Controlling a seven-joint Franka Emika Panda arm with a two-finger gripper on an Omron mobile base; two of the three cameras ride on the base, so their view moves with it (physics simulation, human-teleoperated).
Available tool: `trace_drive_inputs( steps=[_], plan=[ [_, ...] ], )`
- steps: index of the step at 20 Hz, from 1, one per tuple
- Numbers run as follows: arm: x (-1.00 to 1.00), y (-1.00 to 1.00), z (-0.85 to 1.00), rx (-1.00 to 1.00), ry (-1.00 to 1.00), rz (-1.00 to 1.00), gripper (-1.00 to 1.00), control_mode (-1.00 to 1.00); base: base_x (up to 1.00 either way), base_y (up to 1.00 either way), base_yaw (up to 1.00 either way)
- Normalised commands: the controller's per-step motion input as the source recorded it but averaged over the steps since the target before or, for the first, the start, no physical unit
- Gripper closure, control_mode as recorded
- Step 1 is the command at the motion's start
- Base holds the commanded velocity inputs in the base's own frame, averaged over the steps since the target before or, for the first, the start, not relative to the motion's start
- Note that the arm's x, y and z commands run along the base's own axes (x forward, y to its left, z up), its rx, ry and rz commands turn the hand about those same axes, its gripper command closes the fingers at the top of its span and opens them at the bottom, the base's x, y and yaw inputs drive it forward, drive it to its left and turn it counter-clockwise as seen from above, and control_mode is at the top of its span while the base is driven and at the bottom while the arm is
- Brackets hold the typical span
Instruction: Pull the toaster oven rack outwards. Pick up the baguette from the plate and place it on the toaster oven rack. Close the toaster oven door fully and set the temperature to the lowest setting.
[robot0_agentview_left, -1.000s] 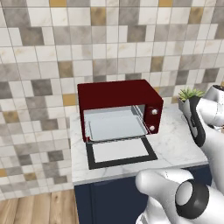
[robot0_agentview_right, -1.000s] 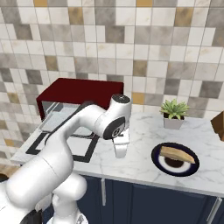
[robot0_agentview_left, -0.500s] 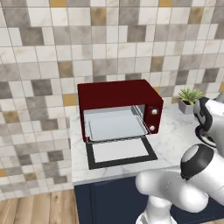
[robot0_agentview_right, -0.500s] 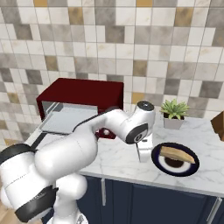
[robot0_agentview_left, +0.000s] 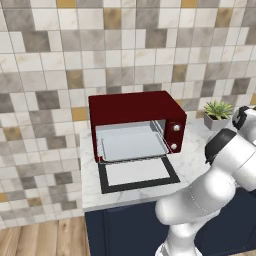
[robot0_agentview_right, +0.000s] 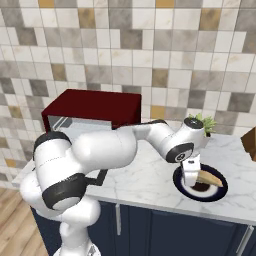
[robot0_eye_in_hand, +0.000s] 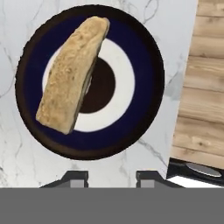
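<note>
Jaws (robot0_eye_in_hand: 107, 177) hang above the round dark blue plate with the pale ring (robot0_eye_in_hand: 146, 52), with two short dark finger tips (robot0_eye_in_hand: 75, 177) rising at the bottom of the hand view and a plain gap between them; they stand parted, holding nothing, though how wide I cannot tell. From the right base view the same jaws (robot0_agentview_right: 190, 176) point down at the near-left part of the plate (robot0_agentview_right: 216, 192), which sits on the white marble desk (robot0_agentview_right: 145, 180) toward its right front edge.

On that plate lies the short tan-brown baguette (robot0_eye_in_hand: 72, 72), seen also in the right base view (robot0_agentview_right: 209, 178). It lies ahead of the finger tips and somewhat to their left in the hand view. Its long axis runs steeply there, leaning only a little, so it points nearly along the line from the tips, not across the gap. As I judge it, the hand must move forward over the loaf and perhaps roll so the fingers straddle its narrow width.

Well apart, toward the desk's left end, stands the boxy dark red toaster oven (robot0_agentview_left: 135, 112), its pale grey rack (robot0_agentview_left: 132, 145) drawn out above the black-framed door (robot0_agentview_left: 137, 172) lying open and flat.
</note>
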Motion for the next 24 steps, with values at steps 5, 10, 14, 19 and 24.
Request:
trace_drive_inputs(
  steps=[5,10,14,19,24],
  plan=[
    [0.14,-0.21,-0.1,0.0,-0.02,-0.11,-1.0,-1.0,0.0,0.0,0.0],
    [0.14,-0.08,-0.14,0.0,-0.01,-0.11,-1.0,-1.0,0.0,0.0,0.0],
    [0.12,-0.06,-0.1,0.0,0.0,-0.08,-1.0,-1.0,0.0,0.0,0.0],
    [0.16,0.0,-0.15,0.0,0.0,-0.02,-1.0,-1.0,0.0,0.0,0.0],
    [0.17,-0.02,-0.29,0.0,0.0,0.0,-1.0,-1.0,0.0,0.0,0.0]
  ],
)
